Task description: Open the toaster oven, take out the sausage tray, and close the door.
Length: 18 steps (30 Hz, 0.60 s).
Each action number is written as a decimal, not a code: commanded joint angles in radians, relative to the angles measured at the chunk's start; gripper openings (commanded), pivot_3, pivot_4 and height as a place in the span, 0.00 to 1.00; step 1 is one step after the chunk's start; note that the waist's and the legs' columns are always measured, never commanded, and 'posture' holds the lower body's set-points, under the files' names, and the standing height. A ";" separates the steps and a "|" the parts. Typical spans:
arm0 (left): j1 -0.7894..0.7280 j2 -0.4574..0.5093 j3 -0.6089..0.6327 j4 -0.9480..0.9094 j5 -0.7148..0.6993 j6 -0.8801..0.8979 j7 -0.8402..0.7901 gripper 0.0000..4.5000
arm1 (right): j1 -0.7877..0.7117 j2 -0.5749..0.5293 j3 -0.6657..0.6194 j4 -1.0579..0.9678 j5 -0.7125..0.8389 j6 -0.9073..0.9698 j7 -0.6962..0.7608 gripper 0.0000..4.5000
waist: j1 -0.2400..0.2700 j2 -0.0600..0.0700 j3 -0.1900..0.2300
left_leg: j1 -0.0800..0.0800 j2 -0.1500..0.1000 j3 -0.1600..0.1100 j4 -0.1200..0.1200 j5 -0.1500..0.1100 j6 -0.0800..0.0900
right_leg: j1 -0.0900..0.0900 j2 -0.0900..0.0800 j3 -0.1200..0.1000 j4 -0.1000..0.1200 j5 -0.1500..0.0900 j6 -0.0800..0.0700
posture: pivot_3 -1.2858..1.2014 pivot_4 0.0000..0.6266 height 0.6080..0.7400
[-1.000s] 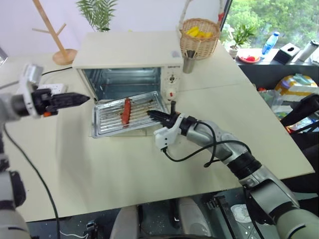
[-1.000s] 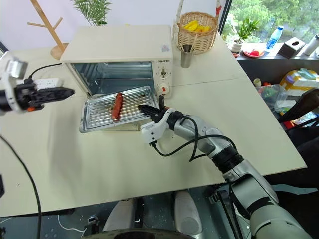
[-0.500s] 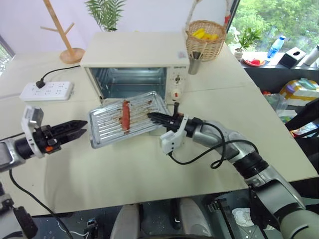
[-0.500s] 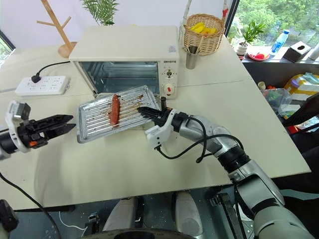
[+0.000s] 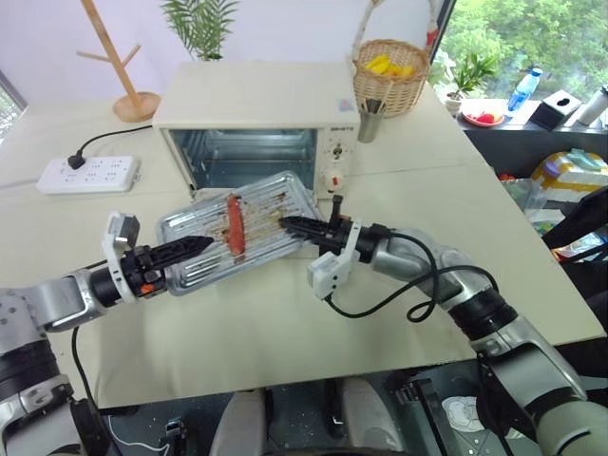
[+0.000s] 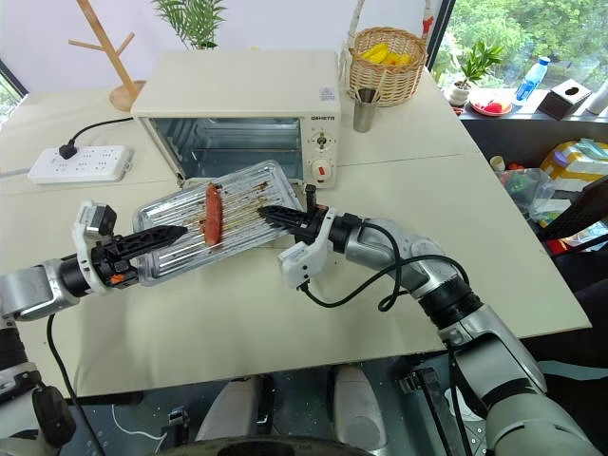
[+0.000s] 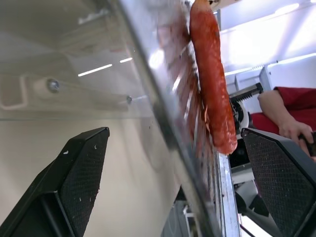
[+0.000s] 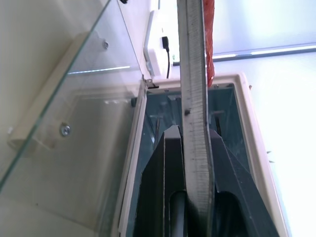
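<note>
From the head camera, the toaster oven [image 5: 256, 119] stands open on the table [image 5: 456, 218]; the right gripper [image 5: 290, 225] pinches the sausage tray [image 5: 275, 204] aloft before it. In the left wrist view, the left gripper [image 7: 182, 173] straddles the tray's edge, fingers spread, sausage [image 7: 212, 74] above. In the right wrist view, fingers clamp the tray rim, the glass door [image 8: 74, 123] lying open.

hidden: door [image 8: 74, 138] mostly under tray [image 5: 261, 204] in head views | cut off: sausage [image 8: 209, 44] by frame edge in right wrist view | too small: knob markings on toaster oven [image 5: 328, 152]
</note>
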<state>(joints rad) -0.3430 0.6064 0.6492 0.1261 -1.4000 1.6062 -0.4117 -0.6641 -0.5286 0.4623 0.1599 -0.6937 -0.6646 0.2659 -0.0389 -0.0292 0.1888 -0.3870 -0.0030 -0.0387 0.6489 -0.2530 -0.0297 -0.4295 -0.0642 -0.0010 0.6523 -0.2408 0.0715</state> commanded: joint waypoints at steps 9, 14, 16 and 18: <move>0.024 0.034 -0.038 0.048 -0.253 -0.068 0.176 0.00 | 0.020 -0.001 -0.044 -0.078 0.012 -0.001 0.006 0.00 | 0.001 0.000 0.000 | 0.000 -0.001 0.000 0.000 0.000 0.000 | 0.000 0.000 0.000 0.000 0.000 0.000 | 0.52 0.24 1.00; 0.080 0.049 -0.093 0.045 -0.402 -0.161 0.270 0.00 | 0.039 -0.015 -0.056 -0.090 0.035 -0.005 0.023 0.09 | 0.003 0.000 0.000 | 0.000 0.000 0.000 0.000 0.000 0.000 | 0.000 0.000 0.001 0.000 0.000 0.000 | 0.52 0.24 1.00; 0.112 0.055 -0.118 0.029 -0.469 -0.207 0.307 0.00 | 0.045 -0.019 -0.062 -0.096 0.041 -0.004 0.027 0.26 | 0.004 0.000 0.000 | 0.000 0.000 0.000 0.000 0.000 0.000 | 0.001 0.000 0.001 -0.001 0.000 0.000 | 0.52 0.24 1.00; 0.154 0.056 -0.139 0.006 -0.537 -0.261 0.348 0.00 | 0.053 -0.027 -0.067 -0.107 0.039 0.004 0.038 0.49 | 0.003 0.000 0.000 | 0.000 0.000 0.000 0.000 0.000 0.000 | 0.001 -0.001 0.001 -0.001 0.000 0.000 | 0.52 0.24 1.00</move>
<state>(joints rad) -0.2139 0.6460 0.5223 0.1694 -1.8698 1.4005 -0.1075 -0.6063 -0.5473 0.4392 0.1163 -0.6831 -0.6603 0.3034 -0.0360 -0.0294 0.1887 -0.3865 -0.0032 -0.0388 0.6487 -0.2529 -0.0298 -0.4289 -0.0649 0.0000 0.6516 -0.2409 0.0713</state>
